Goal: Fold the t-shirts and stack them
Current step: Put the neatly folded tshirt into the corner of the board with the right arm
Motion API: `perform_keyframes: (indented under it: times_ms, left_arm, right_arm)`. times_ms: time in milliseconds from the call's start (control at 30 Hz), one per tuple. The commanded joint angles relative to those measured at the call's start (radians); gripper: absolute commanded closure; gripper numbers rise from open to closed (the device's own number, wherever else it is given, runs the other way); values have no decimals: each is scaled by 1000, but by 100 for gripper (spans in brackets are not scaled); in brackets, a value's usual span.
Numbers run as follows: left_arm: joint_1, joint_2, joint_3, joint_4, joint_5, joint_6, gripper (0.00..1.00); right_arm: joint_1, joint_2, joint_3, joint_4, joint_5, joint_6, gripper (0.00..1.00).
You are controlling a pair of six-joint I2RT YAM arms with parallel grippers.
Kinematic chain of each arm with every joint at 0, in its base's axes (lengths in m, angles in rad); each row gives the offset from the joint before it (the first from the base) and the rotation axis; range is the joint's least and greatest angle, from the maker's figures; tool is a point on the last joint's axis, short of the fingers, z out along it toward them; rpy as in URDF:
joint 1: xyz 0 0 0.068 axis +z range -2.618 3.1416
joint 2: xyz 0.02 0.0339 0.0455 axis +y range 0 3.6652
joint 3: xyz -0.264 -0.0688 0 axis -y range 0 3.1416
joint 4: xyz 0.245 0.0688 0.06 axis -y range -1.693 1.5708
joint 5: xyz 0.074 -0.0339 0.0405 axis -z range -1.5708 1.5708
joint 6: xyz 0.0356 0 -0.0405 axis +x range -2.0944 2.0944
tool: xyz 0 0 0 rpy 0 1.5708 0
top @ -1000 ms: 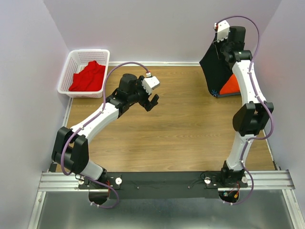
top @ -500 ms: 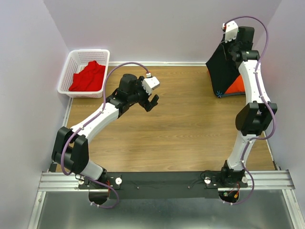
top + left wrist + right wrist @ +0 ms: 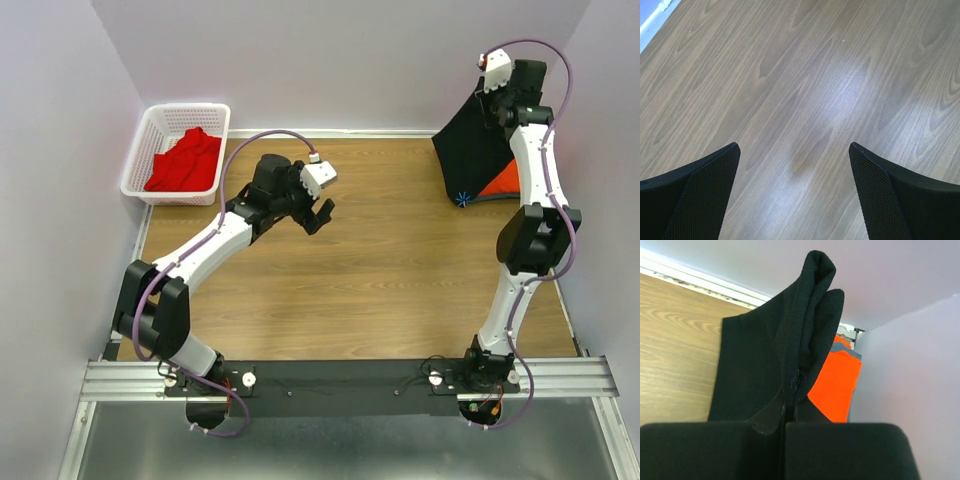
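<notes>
The black t-shirt (image 3: 472,150) hangs from my right gripper (image 3: 497,100), raised at the far right corner; its lower hem rests on the table. In the right wrist view my right gripper (image 3: 789,412) is shut on a fold of the black t-shirt (image 3: 755,370). The orange t-shirt (image 3: 505,180) lies under and behind it, and shows in the right wrist view (image 3: 837,385). The red t-shirt (image 3: 185,162) lies crumpled in the white basket (image 3: 140,155). My left gripper (image 3: 320,212) is open and empty over bare wood at the table's middle left (image 3: 795,150).
The wooden table (image 3: 380,270) is walled in by purple-white walls at the back and both sides. The basket stands at the far left corner. The arm bases sit on a black rail (image 3: 350,380) at the near edge.
My right gripper has carried the black t-shirt to the right, toward the far right corner. The left arm has hardly moved.
</notes>
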Motion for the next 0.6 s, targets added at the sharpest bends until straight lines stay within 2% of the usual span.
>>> perform_keyframes:
  times_ms: [0, 567]
  left_arm:
    - [2, 21, 35, -24, -3, 9, 2]
    - [0, 63, 61, -63, 25, 32, 3]
  right_arm:
    - [-38, 37, 70, 25, -36, -53, 99]
    - [-163, 180, 116, 40, -93, -99, 99]
